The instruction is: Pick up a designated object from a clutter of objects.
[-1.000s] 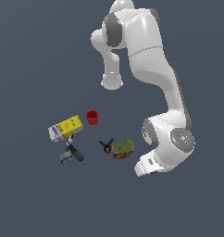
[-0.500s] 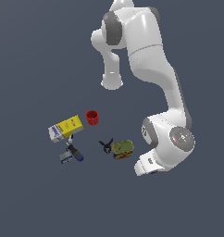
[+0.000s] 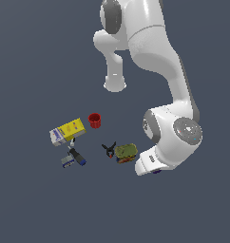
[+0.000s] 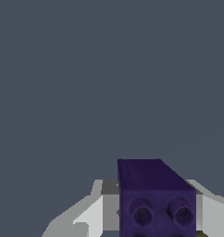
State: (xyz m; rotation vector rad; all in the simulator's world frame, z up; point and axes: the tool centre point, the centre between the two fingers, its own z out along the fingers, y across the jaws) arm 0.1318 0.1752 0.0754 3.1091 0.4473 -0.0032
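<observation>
In the wrist view the dark purple cube point(image 4: 156, 200) with two round holes in its face sits between my gripper's point(image 4: 157, 208) two light fingers point(image 4: 97, 214), which lie against its two sides. In the exterior view the hand point(image 3: 152, 163) is low, to the right of the clutter, and only a sliver of the purple cube point(image 3: 157, 172) shows under it. The rest of the clutter lies to the exterior view's left: green-brown can point(image 3: 126, 152), black clamp point(image 3: 108, 149), red cup point(image 3: 94, 119), yellow-white box point(image 3: 67, 131) and blue-grey-black tool point(image 3: 73, 157).
The arm's white links point(image 3: 176, 133) rise above the hand to the base point(image 3: 115, 84) at the back. The green-brown can lies closest to the hand, just to the exterior view's left of it. The floor is plain dark grey.
</observation>
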